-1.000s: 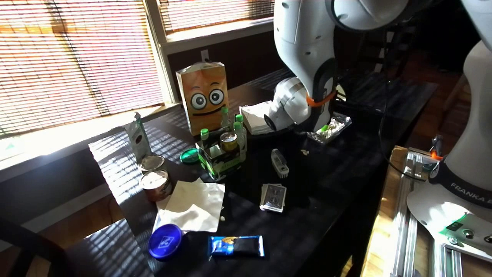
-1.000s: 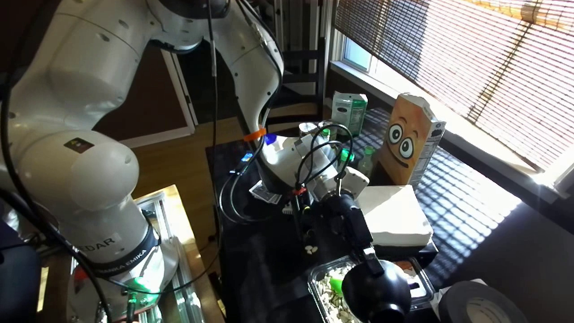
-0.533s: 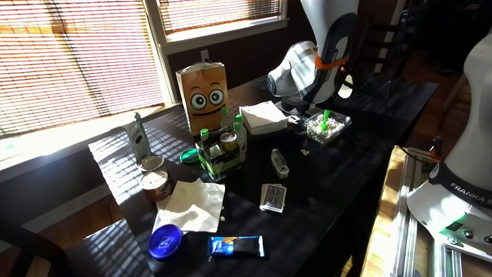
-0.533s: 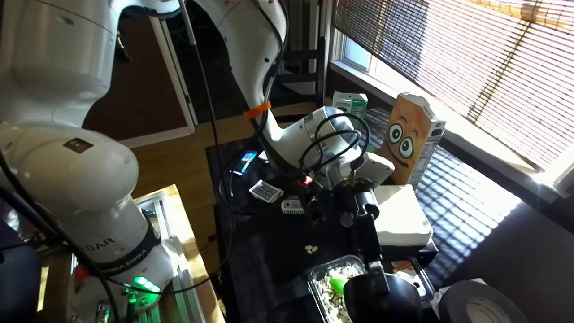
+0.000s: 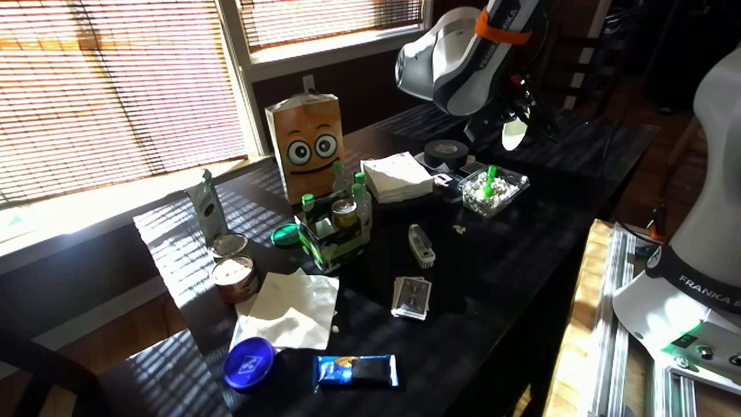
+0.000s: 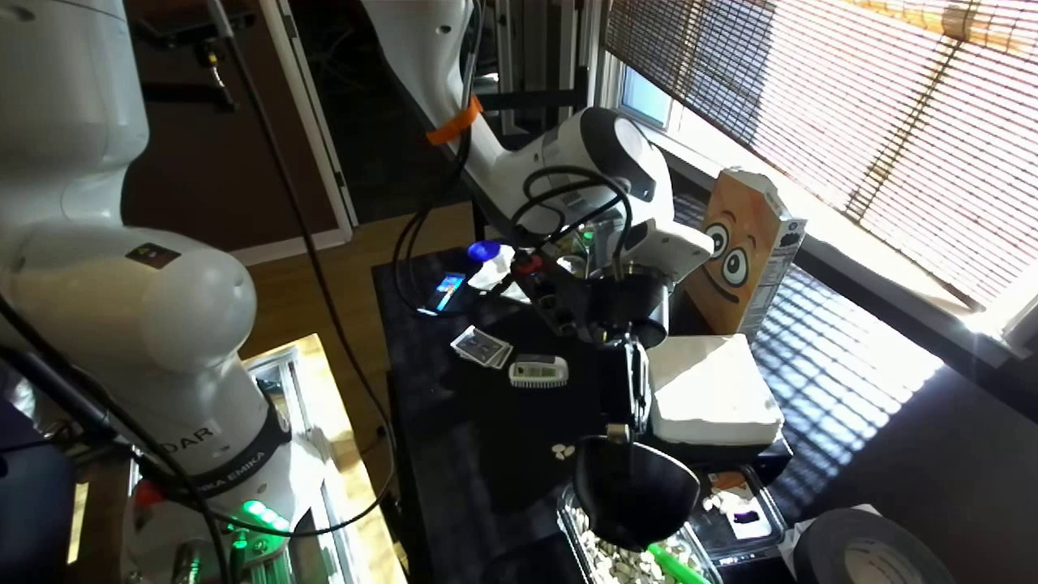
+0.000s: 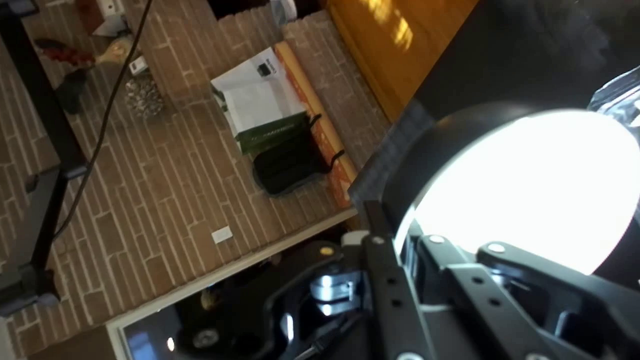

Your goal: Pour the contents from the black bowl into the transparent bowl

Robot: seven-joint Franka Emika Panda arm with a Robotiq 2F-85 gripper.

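My gripper (image 7: 397, 232) is shut on the rim of the black bowl (image 7: 530, 185). The bowl's inside is glaring white in the wrist view, so I cannot tell whether anything is in it. In an exterior view the bowl (image 5: 514, 134) hangs tilted in the air with its pale inside showing. In an exterior view its dark outer wall (image 6: 636, 495) shows below the gripper (image 6: 618, 431) and overlaps the transparent bowl (image 6: 566, 521). The transparent bowl (image 5: 523, 182) stands on the table, holding whitish bits and a bright green piece.
A white stack (image 5: 396, 176), tape roll (image 5: 446, 153), second clear container (image 6: 766, 495), brush (image 5: 421, 246) and playing cards (image 5: 412, 297) are on the table. A green bottle carrier (image 5: 336, 243) and orange carton (image 5: 307, 145) stand farther along. Loose whitish pieces (image 6: 563, 451) lie near the transparent bowl.
The arm has risen with the black bowl still held, uncovering the transparent bowl and tape roll in an exterior view. The bowl's tilt has changed. The objects on the table have not moved.
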